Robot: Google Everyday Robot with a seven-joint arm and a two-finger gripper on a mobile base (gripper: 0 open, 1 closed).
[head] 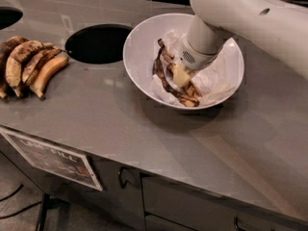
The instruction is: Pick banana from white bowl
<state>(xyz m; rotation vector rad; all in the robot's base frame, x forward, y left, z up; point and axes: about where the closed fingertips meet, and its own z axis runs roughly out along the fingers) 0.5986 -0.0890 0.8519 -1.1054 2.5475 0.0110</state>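
Observation:
The white bowl (139, 47) stands on the grey counter, lined with crumpled white paper (217, 77). In it lies the small, fairly straight yellow-brown banana (193, 89), partly hidden under my gripper. A thinner, darker, curved banana (160, 75) lies just to its left. My gripper (181, 74) reaches down into the bowl from the upper right on the white arm (240, 11) and is right on top of the banana's middle.
A bunch of bigger bananas (30, 65) lies at the counter's left. A round hole (98, 43) is cut in the counter between the bunch and the bowl, with another hole (7, 17) at far left. A label (48, 158) and cabinet handles (121, 178) are below the front edge.

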